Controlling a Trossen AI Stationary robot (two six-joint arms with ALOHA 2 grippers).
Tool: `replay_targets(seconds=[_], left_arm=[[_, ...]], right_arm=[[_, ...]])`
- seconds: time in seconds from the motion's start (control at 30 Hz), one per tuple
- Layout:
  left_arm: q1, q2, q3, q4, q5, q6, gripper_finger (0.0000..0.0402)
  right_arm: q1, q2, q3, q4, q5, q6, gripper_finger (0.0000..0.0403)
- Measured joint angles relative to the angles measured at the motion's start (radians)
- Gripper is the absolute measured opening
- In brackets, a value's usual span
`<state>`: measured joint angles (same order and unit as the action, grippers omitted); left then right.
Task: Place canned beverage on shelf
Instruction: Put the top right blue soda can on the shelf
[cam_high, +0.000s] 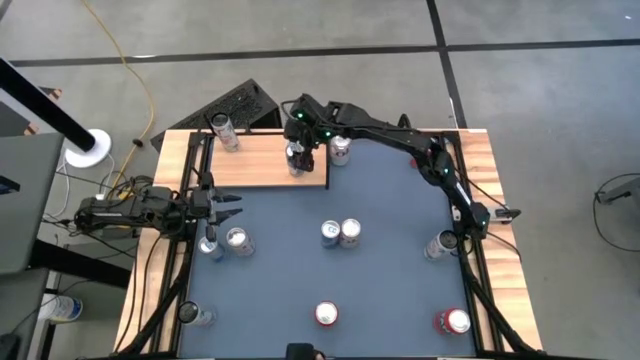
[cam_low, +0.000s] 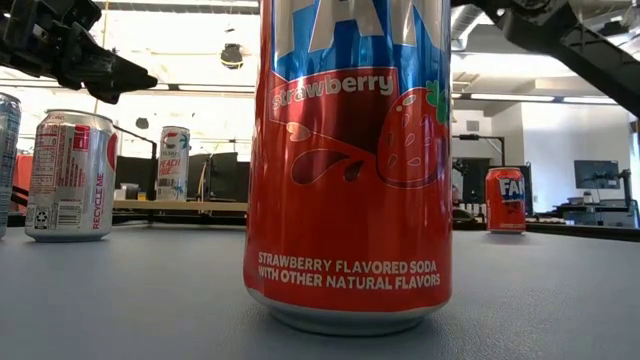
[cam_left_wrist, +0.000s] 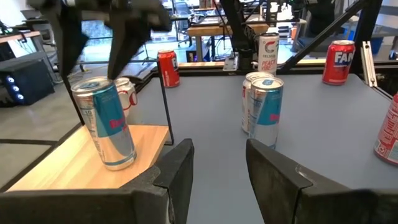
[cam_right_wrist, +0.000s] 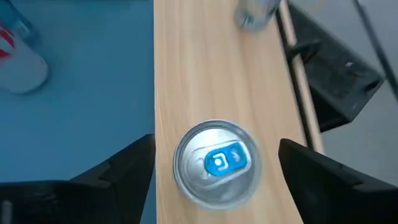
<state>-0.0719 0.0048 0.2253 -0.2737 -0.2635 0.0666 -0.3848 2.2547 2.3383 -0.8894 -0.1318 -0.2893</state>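
Can (cam_right_wrist: 216, 163) upright on shelf (cam_right_wrist: 193, 68), between spread, released fingers of right gripper (cam_right_wrist: 214, 171). Could topple if clipped on withdrawal; sits near shelf edge, apparently. Left gripper (cam_high: 228, 208) part-open, empty, waiting at table's left.

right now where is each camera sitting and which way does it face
High view: above the table, looking straight down; both arms show, right gripper over the shelf.
Low view: at tabletop height, facing the room; a strawberry soda can fills it, arms overhead.
Left wrist view: looks past the left gripper across the table.
Right wrist view: looks down between open fingers.
Shared: both wrist views show the blue-tab can upright on the shelf.
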Motion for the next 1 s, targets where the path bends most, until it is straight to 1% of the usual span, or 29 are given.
replay_targets(seconds=[0.13,0.23,0.3,0.37,0.47,0.53,0.6,0.7,0.73,0.77,0.8,0.9,1.0], left_arm=[[0.000,0.000,0.000,0.000,0.000,0.000,0.0137],[0.000,0.000,0.000,0.000,0.003,0.000,0.0137],[0.000,0.000,0.000,0.000,0.005,0.000,0.0137],[0.000,0.000,0.000,0.000,0.005,0.000,0.0137],[0.000,0.000,0.000,0.000,0.005,0.000,0.0137],[0.000,0.000,0.000,0.000,0.009,0.000,0.0137],[0.000,0.000,0.000,0.000,0.017,0.000,0.0137],[0.000,0.000,0.000,0.000,0.019,0.000,0.0137],[0.000,0.000,0.000,0.000,0.019,0.001,0.0137],[0.000,0.000,0.000,0.000,0.019,0.002,0.0137],[0.000,0.000,0.000,0.001,0.019,0.002,0.0137],[0.000,0.000,0.000,0.001,0.019,0.003,0.0137],[0.000,0.000,0.000,0.001,0.019,0.002,0.0137]], right_arm=[[-0.004,-0.055,0.000,-0.016,-0.002,-0.003,0.0329],[-0.004,-0.090,0.000,-0.081,-0.005,-0.014,0.0324],[-0.003,-0.103,0.000,-0.141,-0.048,-0.032,0.0316],[-0.002,-0.104,0.000,-0.176,-0.093,-0.034,0.0299],[0.005,-0.098,-0.022,-0.197,-0.104,-0.034,0.0258],[0.010,-0.096,-0.047,-0.176,-0.102,-0.034,0.0218],[0.018,-0.094,-0.073,-0.160,-0.079,-0.034,0.0167],[0.029,-0.094,-0.087,-0.168,0.015,-0.034,0.0077],[0.033,-0.094,-0.087,-0.170,0.029,-0.033,0.0047],[0.033,-0.094,-0.087,-0.169,0.033,-0.034,0.0024],[0.033,-0.094,-0.087,-0.163,0.034,-0.034,0.0013],[0.036,-0.094,-0.087,-0.125,0.046,-0.013,0.0013],[0.036,-0.094,-0.087,-0.131,0.059,-0.002,0.0004]])
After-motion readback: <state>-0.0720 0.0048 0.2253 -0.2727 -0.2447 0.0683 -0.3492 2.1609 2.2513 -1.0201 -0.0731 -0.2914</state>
